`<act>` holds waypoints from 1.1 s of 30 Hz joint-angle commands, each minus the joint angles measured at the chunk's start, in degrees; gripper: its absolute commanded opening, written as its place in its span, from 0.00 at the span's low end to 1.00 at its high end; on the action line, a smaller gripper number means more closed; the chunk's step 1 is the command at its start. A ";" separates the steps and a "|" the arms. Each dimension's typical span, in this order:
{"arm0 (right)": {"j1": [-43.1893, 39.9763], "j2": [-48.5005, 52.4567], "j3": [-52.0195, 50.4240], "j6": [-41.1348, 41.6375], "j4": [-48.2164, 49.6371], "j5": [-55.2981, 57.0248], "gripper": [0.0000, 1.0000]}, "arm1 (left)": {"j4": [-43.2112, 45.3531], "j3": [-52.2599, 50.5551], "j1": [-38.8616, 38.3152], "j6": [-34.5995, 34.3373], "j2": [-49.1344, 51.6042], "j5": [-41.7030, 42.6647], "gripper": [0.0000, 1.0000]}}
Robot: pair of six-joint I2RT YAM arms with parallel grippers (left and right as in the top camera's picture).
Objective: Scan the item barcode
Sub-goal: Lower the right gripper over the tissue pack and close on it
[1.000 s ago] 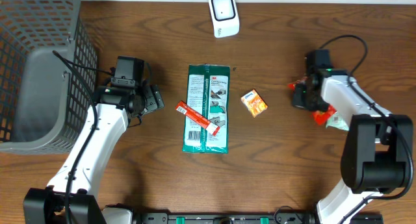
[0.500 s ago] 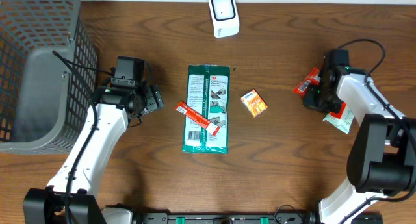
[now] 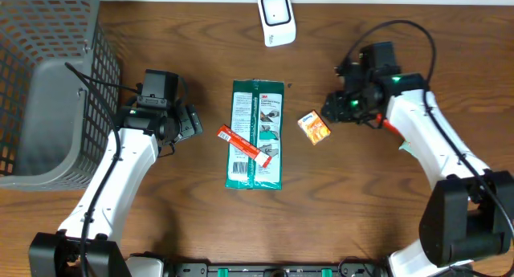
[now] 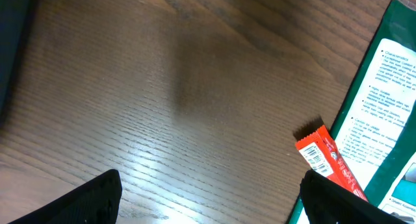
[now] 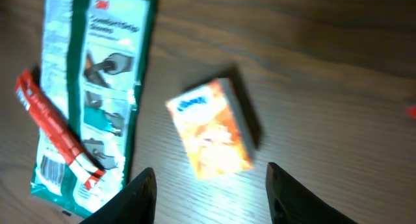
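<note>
The right gripper [image 5: 209,185] hangs just above the small orange box [image 5: 211,136], jaws parted and empty; the box lies on the table [image 3: 361,213] beside the green packet [image 5: 91,87]. The left gripper [image 4: 211,193] stands wide and empty near the red sachet [image 4: 325,162], the white scanner [image 3: 275,18] well apart.

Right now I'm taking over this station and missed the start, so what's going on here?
A two-arm robot has items to scan. The right gripper hovers by the small orange box with its jaws open and nothing in them. The left gripper is open and empty, near the red stick packet, which lies across the green package. The white scanner stands at the far edge and a grey basket at the left. Nothing is at the scanner yet.
</note>
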 commanded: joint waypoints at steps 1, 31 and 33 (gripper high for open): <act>2.73 2.71 0.11 -3.26 1.51 -0.70 0.49 | -0.13 0.63 0.20 -0.28 0.33 -0.46 0.88; -2.60 8.04 -0.33 -10.86 2.21 -8.87 0.25 | -0.13 0.63 0.20 -0.28 0.33 -0.46 0.89; -2.58 8.04 -0.68 -10.67 2.12 -8.87 0.28 | -0.13 0.63 0.20 -0.28 0.33 -0.46 0.89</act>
